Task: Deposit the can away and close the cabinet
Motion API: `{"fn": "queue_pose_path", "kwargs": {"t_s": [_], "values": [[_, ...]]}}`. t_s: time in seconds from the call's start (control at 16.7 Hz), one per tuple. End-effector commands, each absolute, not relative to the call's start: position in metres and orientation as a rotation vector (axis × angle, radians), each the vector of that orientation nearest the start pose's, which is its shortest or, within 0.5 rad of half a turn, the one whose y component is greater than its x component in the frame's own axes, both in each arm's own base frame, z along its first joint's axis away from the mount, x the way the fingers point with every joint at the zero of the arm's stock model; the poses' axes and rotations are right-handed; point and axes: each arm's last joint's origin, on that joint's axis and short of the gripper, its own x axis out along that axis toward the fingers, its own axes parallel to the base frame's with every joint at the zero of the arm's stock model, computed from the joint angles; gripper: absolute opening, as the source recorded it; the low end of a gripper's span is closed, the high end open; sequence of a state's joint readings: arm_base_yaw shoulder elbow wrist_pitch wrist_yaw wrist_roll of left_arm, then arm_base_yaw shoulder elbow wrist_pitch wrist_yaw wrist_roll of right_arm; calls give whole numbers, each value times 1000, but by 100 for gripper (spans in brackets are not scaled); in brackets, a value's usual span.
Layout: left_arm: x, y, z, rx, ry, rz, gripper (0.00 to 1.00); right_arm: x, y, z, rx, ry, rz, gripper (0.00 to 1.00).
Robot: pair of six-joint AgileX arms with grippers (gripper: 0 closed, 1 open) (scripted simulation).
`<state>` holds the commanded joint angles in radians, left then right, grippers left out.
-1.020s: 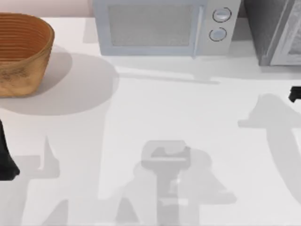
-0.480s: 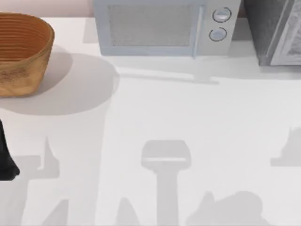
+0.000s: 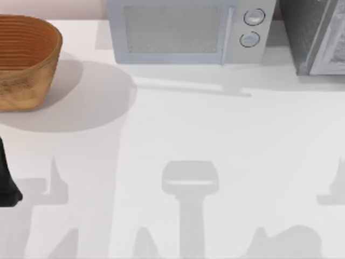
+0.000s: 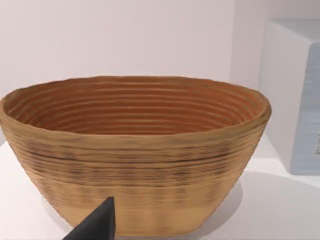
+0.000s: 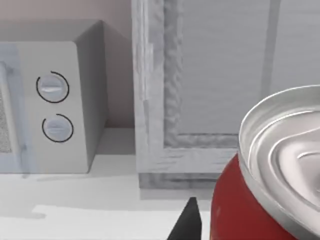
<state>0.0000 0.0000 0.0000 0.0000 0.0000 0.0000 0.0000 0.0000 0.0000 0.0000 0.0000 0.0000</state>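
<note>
Right pincer grip undeterminable, red can (image 5: 235, 210) close before the cabinet (image 5: 200, 100) beside the microwave (image 5: 55, 100) (left arm (image 3: 6, 178) parked at the table's (image 3: 215, 124) left edge).

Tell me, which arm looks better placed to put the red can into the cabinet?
The right arm, probably. Its wrist view shows the can right up close, apparently carried, with the cabinet straight ahead beside the microwave. The left arm sits at the table's left edge, facing the basket.

even bright light, soft grey shadows across the white table (image 3: 215, 124), no glare.
</note>
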Motion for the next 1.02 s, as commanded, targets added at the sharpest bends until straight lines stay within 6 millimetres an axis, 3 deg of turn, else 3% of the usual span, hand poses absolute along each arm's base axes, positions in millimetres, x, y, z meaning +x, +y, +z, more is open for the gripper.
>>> {"fn": "queue_pose_path", "kwargs": {"t_s": [0.3, 0.48, 0.66, 1.02], "values": [[106, -1, 160, 0, 0, 0, 100, 106, -1, 163, 2, 3, 3, 0], [106, -1, 160, 0, 0, 0, 100, 107, 1, 187, 2, 19, 6, 0], [106, -1, 160, 0, 0, 0, 100, 111, 3, 235, -1, 26, 6, 0], [106, -1, 160, 0, 0, 0, 100, 146, 12, 365, -7, 18, -3, 0]]}}
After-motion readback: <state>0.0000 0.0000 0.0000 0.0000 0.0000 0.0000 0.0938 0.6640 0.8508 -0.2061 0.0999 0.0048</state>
